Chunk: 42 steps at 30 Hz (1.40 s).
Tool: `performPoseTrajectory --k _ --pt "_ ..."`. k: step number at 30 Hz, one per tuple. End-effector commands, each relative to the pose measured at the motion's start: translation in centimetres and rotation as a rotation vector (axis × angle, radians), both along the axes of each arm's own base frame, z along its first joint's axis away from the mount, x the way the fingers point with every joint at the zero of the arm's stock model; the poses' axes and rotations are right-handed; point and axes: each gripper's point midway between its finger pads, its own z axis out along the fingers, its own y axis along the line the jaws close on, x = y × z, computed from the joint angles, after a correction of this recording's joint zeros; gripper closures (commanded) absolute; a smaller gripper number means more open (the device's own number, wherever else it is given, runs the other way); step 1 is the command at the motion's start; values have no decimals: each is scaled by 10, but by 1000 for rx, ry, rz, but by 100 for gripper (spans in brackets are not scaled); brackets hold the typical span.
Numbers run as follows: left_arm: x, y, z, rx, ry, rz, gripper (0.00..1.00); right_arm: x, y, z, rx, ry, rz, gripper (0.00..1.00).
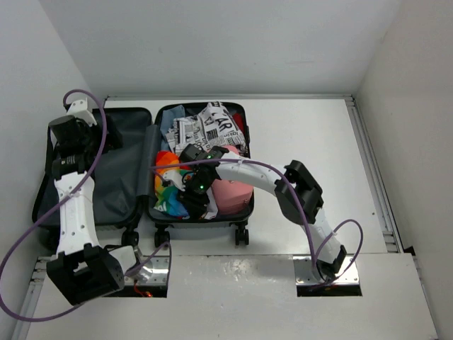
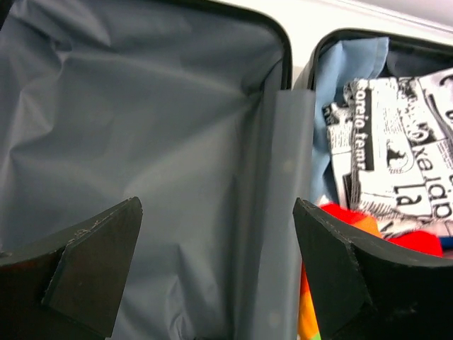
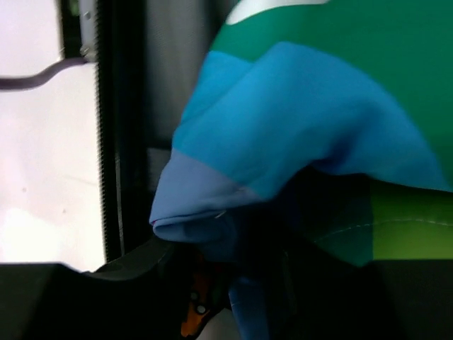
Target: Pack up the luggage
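The luggage (image 1: 117, 177) lies open on the table, its grey-lined lid on the left and its clothes-filled half on the right. My left gripper (image 1: 71, 159) hovers open and empty over the lid lining (image 2: 177, 142), near the hinge. My right gripper (image 1: 197, 202) is down in the front left corner of the filled half, in a multicoloured cloth (image 1: 170, 183). In the right wrist view this blue and green cloth (image 3: 318, 106) fills the frame and bunches into the dark jaws (image 3: 248, 297), which are part open; the fingers are hidden.
A newspaper-print cloth (image 1: 210, 127) and light blue clothing lie at the back of the filled half, also in the left wrist view (image 2: 396, 142). A small pink box case (image 1: 233, 195) sits at its front right. White walls stand close on both sides.
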Motion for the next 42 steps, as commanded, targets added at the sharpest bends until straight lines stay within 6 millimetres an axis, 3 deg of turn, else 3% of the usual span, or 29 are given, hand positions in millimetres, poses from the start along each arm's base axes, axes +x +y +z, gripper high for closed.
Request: performPoseTrajectory --k 1,4,6,8,9,14,15,16,17,18,21,25,27,28,31,34,42 --pt "-22 1 3 21 -12 13 6 53 2 1 -11 -134 -150 62" --pt "-36 -4 8 37 -25 9 6 74 16 7 23 -210 -181 63" --pt "-44 -5 -8 32 23 13 6 85 25 9 41 -240 -185 63" --pt "-49 -5 -10 37 42 17 5 88 31 1 32 -237 -189 58" --pt "-54 -4 -16 33 71 30 5 95 38 12 52 -246 -204 54" --pt "-74 5 -30 -42 140 121 1 99 28 6 -4 -274 -208 28" --pt "-80 4 -25 -54 120 140 1 102 26 25 39 -307 -216 26" --pt "-85 5 -27 -69 122 160 1 100 16 20 23 -300 -227 20" --pt "-89 5 -26 -76 122 178 1 99 15 50 78 -339 -240 18" --pt "-96 2 -30 -119 142 205 1 98 7 46 71 -327 -262 15" --pt "-115 18 -36 -161 193 379 1 102 2 88 165 -356 -309 4" --pt "-140 30 -49 -218 293 539 1 110 -8 142 282 -372 -375 1" --pt "-151 32 -54 -235 327 587 1 116 -10 157 332 -377 -403 0" --pt "-159 33 -59 -258 352 618 5 117 -14 171 365 -389 -409 0" --pt "-171 41 -64 -246 390 698 17 124 -20 184 398 -407 -433 0" --pt "-185 58 -69 -225 424 810 23 136 -32 187 392 -413 -467 0" --pt "-222 95 -89 -242 497 1089 25 154 -51 190 371 -415 -503 0"
